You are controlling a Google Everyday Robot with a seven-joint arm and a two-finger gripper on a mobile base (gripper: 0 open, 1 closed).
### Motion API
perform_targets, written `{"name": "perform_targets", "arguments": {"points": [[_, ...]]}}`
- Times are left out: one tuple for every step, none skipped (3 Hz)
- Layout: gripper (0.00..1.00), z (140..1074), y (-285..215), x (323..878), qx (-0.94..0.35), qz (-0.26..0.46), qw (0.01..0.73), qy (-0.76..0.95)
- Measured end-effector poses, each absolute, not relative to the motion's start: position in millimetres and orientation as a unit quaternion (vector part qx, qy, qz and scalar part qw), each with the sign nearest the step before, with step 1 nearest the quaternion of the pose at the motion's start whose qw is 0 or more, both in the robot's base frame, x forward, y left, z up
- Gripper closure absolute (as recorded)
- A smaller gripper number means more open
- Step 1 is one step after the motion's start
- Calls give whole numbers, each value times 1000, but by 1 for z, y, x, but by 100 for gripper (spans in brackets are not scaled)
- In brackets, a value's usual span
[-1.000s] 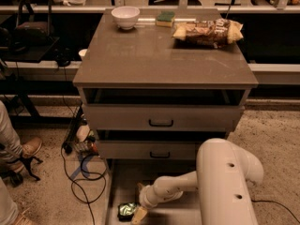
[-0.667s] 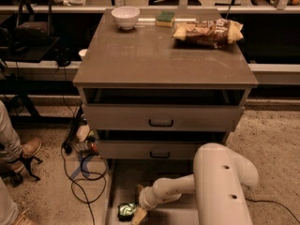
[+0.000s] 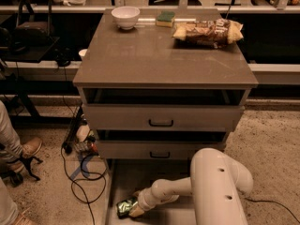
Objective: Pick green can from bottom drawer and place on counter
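Note:
The green can (image 3: 124, 206) lies on its side on the floor of the pulled-out bottom drawer (image 3: 123, 178), near its front left. My gripper (image 3: 135, 209) reaches down into the drawer from the right and sits right against the can's right side. My white arm (image 3: 215, 186) fills the lower right. The counter (image 3: 159, 50) is the broad grey-brown top of the cabinet, above the two upper drawers.
On the counter stand a white bowl (image 3: 125, 17), a green sponge (image 3: 165, 18) and a brown snack bag (image 3: 208, 31). Cables (image 3: 79, 172) lie on the floor left of the cabinet. A person's shoe (image 3: 29, 149) is at the left.
My arm has shifted slightly left; the gripper stays at the can in the drawer. The can has shifted slightly and turned to a diagonal.

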State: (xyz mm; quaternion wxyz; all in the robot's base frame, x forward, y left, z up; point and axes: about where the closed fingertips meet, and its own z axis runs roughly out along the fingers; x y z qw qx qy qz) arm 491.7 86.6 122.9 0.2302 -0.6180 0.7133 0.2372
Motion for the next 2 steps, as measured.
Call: {"name": "perform_targets", "arguments": {"points": [[72, 135, 86, 491, -620, 240, 242, 707], [94, 172, 61, 490, -612, 248, 266, 702]]}}
